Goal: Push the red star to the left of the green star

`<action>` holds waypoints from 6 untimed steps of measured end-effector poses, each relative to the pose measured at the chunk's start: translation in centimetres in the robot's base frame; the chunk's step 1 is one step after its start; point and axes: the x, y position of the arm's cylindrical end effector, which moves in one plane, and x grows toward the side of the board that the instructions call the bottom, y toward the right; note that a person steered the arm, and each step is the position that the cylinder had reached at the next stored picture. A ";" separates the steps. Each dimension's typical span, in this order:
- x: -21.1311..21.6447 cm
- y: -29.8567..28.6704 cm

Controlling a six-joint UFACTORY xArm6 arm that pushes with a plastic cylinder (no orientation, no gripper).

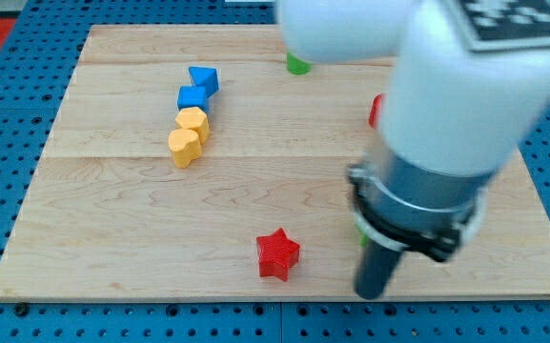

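You see my tip resting on the desk, just right of the red star near the view's bottom. This tool has no jaws. The arm hides most of the green star.

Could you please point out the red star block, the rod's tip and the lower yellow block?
Red star block (277,254), camera view, centre of its top face.
My tip (371,292), camera view, the dark rod's lower end, right of the star.
Lower yellow block (185,146), camera view, its top face.
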 end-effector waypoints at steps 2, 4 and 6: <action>1.2 -2.9; 0.5 -8.8; 0.0 -0.3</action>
